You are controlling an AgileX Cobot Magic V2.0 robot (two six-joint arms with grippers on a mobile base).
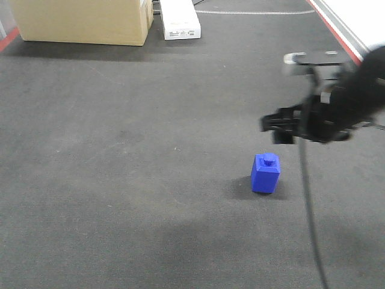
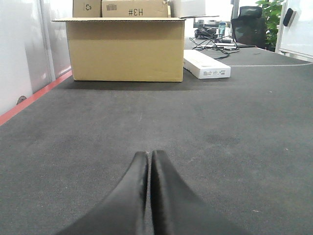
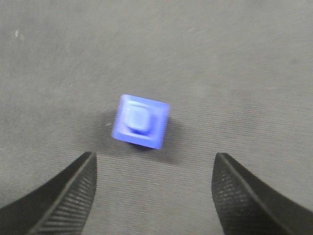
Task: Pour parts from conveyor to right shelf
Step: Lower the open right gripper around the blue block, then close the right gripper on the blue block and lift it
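- The left hand (image 2: 148,156) is held well above the conveyor (image 2: 234,147). Its two fingers (image 2: 129,200) are pressed together with nothing between them, and it takes no part in the pick.
- At the belt's left edge runs the red side rail (image 2: 29,100). At the far end stands a cardboard box (image 2: 124,49), with a flat white box (image 2: 206,65) just to its right.
- The blue block (image 1: 265,173) stands upright on the belt, knob up, right of the middle in the front view. It is well apart from both boxes, and nothing touches it.
- The right hand (image 1: 283,127) hovers above the block and a little to its right. The wrist view shows its fingers spread wide, holding nothing and touching nothing. The block sits ahead of the gap and slightly left of its centre line.
- The step in hand looks like the approach to a grasp. To do it well, the right hand should slide forward and a touch left until the block is centred in the gap. It should then drop until the pads flank the flat sides below the knob.
- The block appears turned a little against the finger line, so a small wrist turn would bring the pads onto faces rather than corners. It is small and likely light, so an uneven close could push or tip it.
- The right shelf appears in none of the views, so the carry and pour are not yet begun.
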